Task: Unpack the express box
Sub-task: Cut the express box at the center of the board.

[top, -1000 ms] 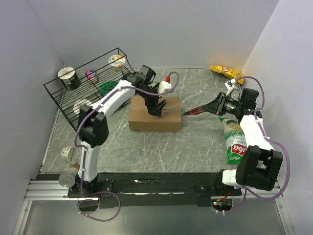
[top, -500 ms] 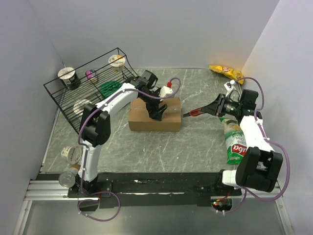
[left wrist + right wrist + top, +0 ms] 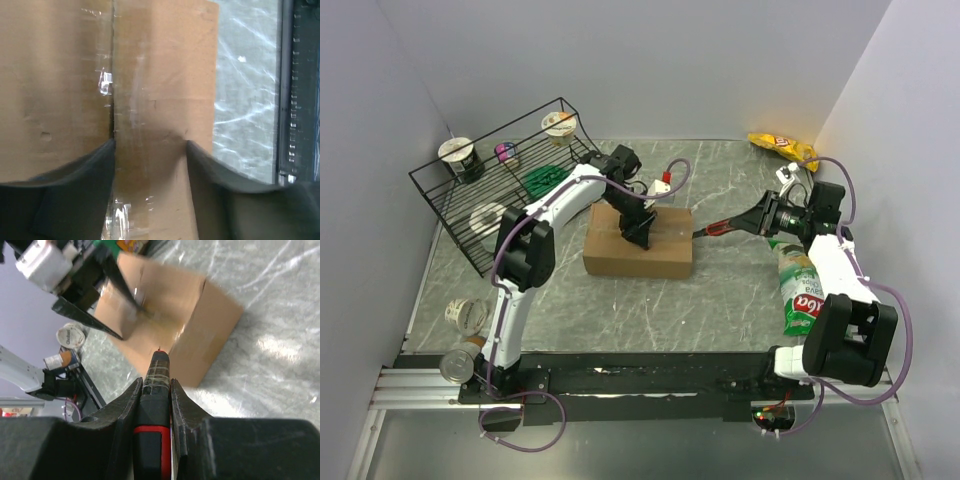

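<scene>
My left tool [image 3: 150,142] sits on top of the box [image 3: 665,258], fingers [image 3: 70,200] apart, with the flap just right of the taped seam between them. A second ago it hung higher over the box with the wrist raised. Now it is down on the cardboard, and the box has turned slightly on the tabletop [image 3: 720,295]. The left arm reaches forward from its base with the elbow up, and the wrist bends down onto the box.

My right tool [image 3: 156,382] is clamped on a black-and-red cutter [image 3: 156,410], much where it was. It points left, with the tip just beside the box's right end. That arm is folded along the tabletop's right side. The box lies mid-tabletop, flaps shut.
</scene>
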Robot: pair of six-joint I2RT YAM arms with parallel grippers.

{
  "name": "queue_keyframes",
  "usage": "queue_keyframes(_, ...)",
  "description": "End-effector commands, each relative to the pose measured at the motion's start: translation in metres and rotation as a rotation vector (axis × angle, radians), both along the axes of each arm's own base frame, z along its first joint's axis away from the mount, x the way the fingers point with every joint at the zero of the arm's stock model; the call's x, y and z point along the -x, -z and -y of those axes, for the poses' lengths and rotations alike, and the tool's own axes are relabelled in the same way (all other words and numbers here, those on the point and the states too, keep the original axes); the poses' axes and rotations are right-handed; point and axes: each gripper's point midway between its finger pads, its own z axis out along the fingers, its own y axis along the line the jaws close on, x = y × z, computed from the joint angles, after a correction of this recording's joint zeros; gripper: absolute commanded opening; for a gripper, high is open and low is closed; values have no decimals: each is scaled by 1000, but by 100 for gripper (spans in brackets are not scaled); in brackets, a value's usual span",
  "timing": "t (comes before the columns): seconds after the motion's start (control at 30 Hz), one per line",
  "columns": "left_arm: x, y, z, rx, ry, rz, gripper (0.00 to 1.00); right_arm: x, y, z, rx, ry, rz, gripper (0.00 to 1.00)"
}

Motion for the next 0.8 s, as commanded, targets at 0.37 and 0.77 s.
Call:
queue_keyframes(0.37, 31, -32, 4, 113, 45, -142, 1, -21, -9, -8, -113, -68, 92, 0)
queue_keyframes(0.77, 7, -30, -7, 159, -28, -182, 1, -13, 36, -12, -166, -86, -37, 0)
